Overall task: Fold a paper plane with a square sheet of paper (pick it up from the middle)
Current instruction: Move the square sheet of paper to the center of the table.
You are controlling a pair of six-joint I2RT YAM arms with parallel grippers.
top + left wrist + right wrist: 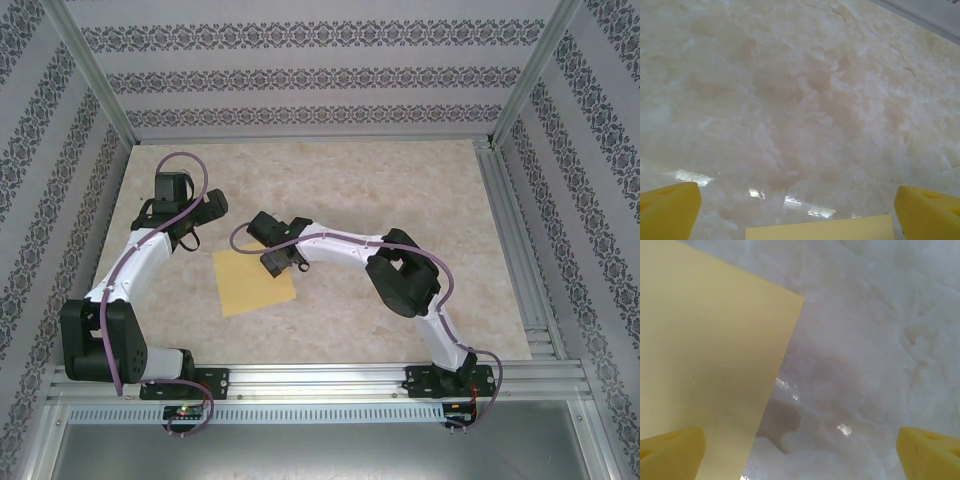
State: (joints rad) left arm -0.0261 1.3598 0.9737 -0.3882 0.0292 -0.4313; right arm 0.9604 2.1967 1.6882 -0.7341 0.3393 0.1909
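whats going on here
Two robot arms are about to start folding a paper plane. The square sheet of paper lies flat on the table, with no crease visible. The right gripper is open at the sheet's far right edge, one finger above the paper and one above the table. The left gripper is open too, just off the far left corner. Neither holds the paper.

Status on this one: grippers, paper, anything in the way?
Left gripper open, empty, beside the square sheet of paper. Right gripper open, empty, over its edge. Sheet flat on table, unfolded. Nothing obstructing.
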